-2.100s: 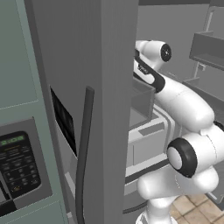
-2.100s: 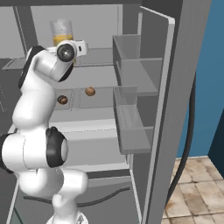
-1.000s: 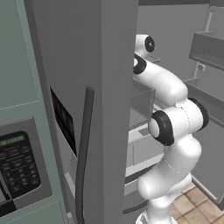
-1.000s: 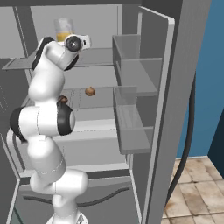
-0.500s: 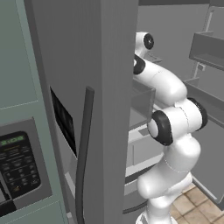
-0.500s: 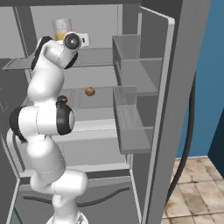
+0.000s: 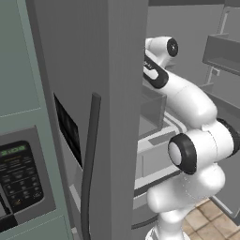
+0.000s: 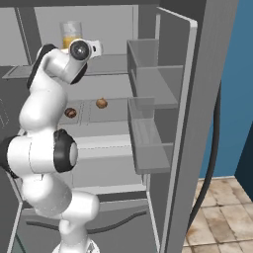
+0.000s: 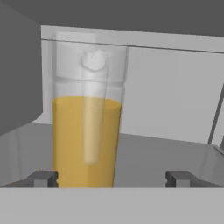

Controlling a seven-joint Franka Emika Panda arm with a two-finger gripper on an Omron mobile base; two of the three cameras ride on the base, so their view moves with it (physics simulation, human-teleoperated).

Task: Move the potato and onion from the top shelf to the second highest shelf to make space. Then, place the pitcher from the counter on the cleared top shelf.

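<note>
The pitcher (image 9: pixel 87 118) stands upright on the top shelf (image 9: pixel 170 155), clear, half full of orange-yellow liquid. My gripper (image 9: pixel 111 179) is open around its base: the left fingertip (image 9: pixel 43 178) sits close beside it and the right one stands well clear. In the right base view the pitcher (image 8: pixel 71 33) rises behind my raised hand, at the back left of the top shelf (image 8: pixel 112 64). One level lower lie the dark mottled potato (image 8: pixel 70 112) and the orange-tan onion (image 8: pixel 101 103), apart from each other.
The fridge's open right door carries clear bins (image 8: pixel 150 76) close to my arm's right. Drawers (image 8: pixel 106 148) sit under the second shelf. The other door with its dark handle (image 7: pixel 89 164) blocks the left base view, and a control panel (image 7: pixel 18 173) is beside it.
The jaws have spread open off the pitcher, which stays standing on the top shelf. Over the last second the arm has bent lower.
</note>
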